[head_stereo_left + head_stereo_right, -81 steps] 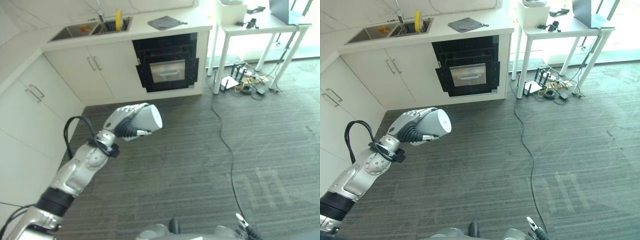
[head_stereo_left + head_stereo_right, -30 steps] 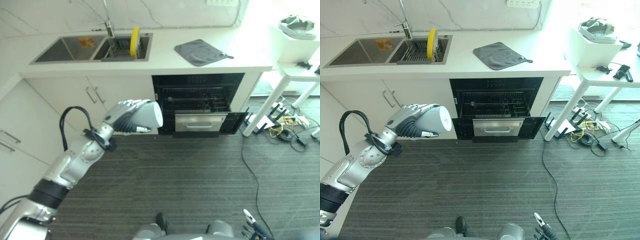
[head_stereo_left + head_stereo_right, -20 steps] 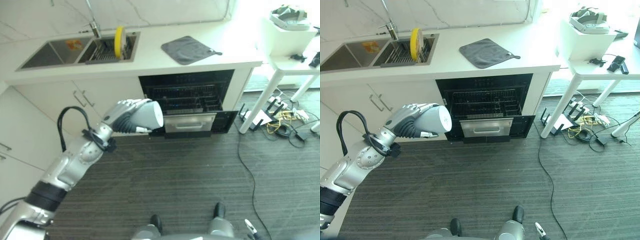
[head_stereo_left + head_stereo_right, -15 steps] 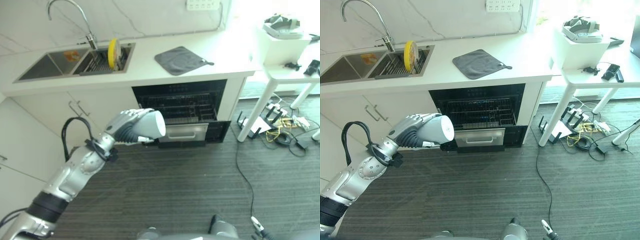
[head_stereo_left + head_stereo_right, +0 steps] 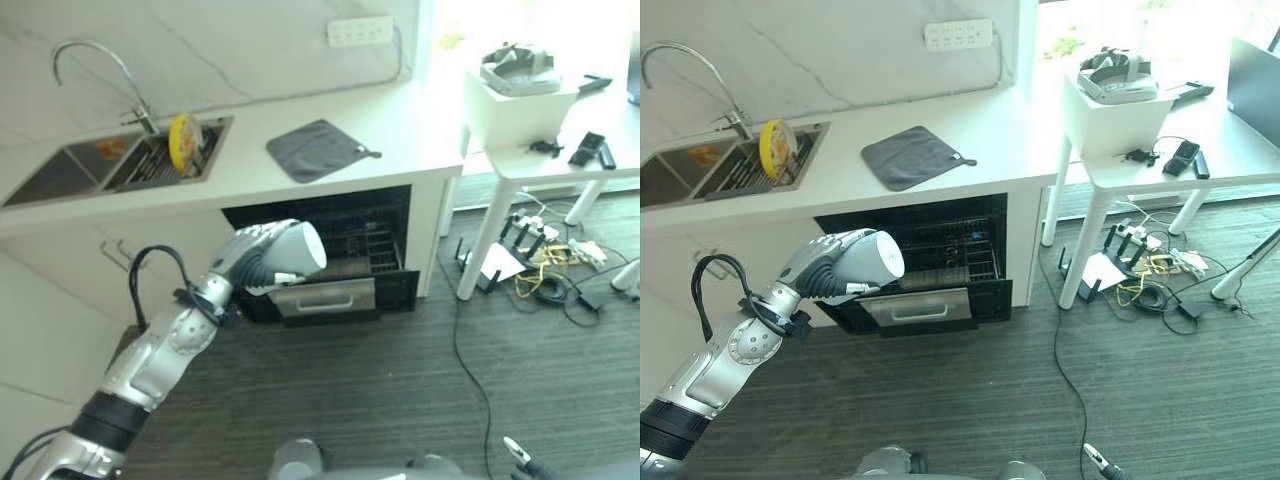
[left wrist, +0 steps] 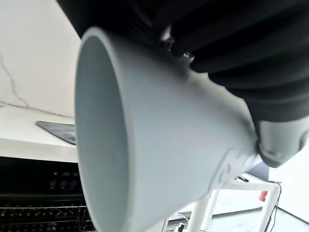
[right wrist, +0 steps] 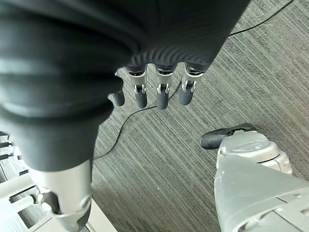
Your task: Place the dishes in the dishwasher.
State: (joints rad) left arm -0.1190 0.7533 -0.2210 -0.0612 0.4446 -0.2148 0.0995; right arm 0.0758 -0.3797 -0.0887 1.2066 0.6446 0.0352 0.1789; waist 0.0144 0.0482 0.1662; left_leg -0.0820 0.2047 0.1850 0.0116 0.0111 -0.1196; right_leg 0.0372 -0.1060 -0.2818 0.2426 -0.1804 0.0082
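White and smooth, the cup [image 5: 290, 250] lay on its side in our left hand [image 5: 246, 262], whose fingers were curled round its body; its mouth faced forward and its long axis ran roughly level toward the dishwasher [image 5: 330, 255]. We held it just in front of the dishwasher's open front, well above the pulled-out rack [image 5: 950, 255], with the rack directly beyond the cup's rim. Our left arm was stretched forward and up from the lower left, wrist in line with the cup. We judged the cup would need carrying further in over the rack. Our right hand [image 7: 157, 92] hung down over the carpet [image 7: 159, 159], well away from the dishwasher, fingers straight and empty.
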